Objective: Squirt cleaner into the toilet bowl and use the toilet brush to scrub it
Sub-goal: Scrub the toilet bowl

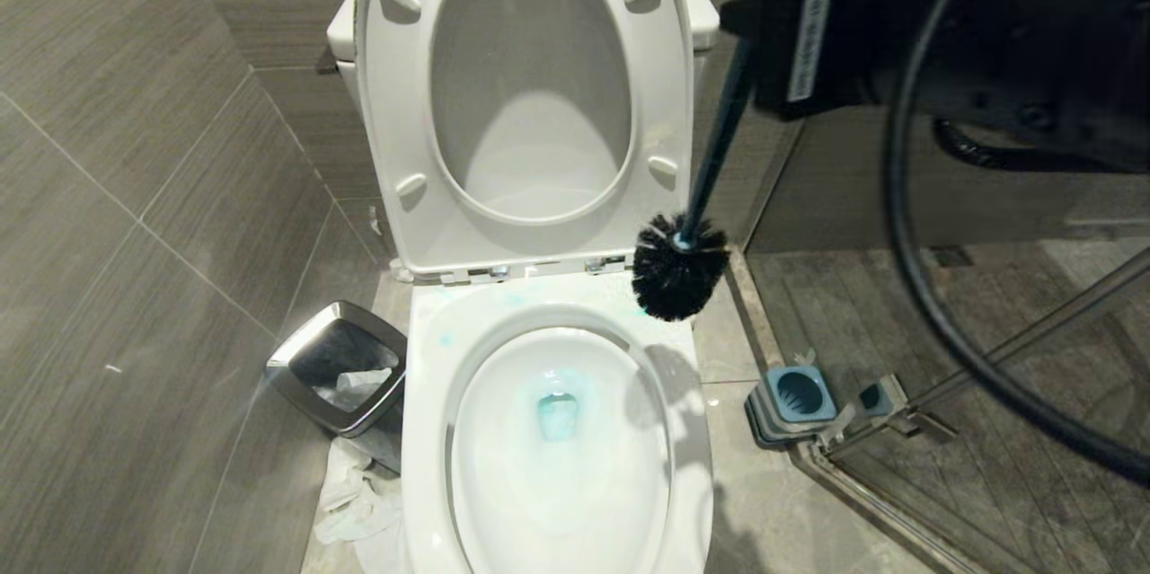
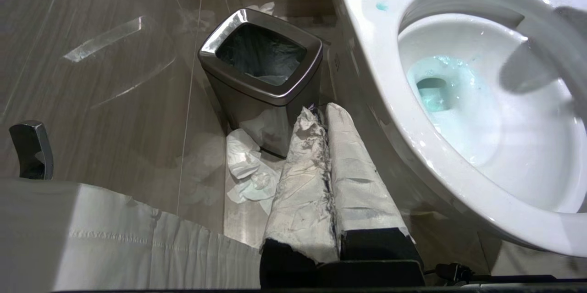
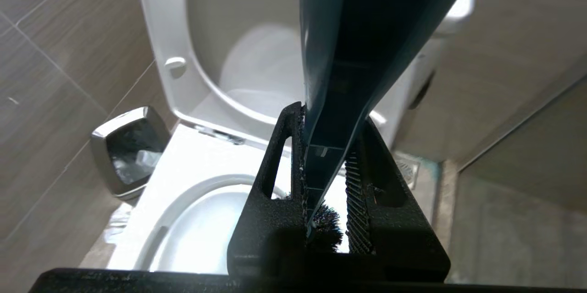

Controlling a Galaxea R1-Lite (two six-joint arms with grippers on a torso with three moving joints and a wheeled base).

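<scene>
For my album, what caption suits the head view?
Right end effector holds the toilet brush above the toilet bowl rim, blue cleaner pooled below.

Bathroom, toilet corner. White toilet bowl (image 1: 422,430) with seat and lid (image 1: 395,107) hinged up against the cistern, blue cleaner (image 1: 557,417) pooled in the drain and smeared on the rim. Grey wood-grain tiles on wall (image 1: 117,152) and floor (image 1: 773,502). Steel-rimmed bin (image 1: 334,366) with a dark liner just beside the bowl, crumpled tissue (image 1: 355,502) on the floor by it. Glass shower partition (image 1: 988,358) on the other side, blue brush holder (image 1: 795,394) at its foot. Floor drain (image 3: 406,169) near the bowl's base.
</scene>
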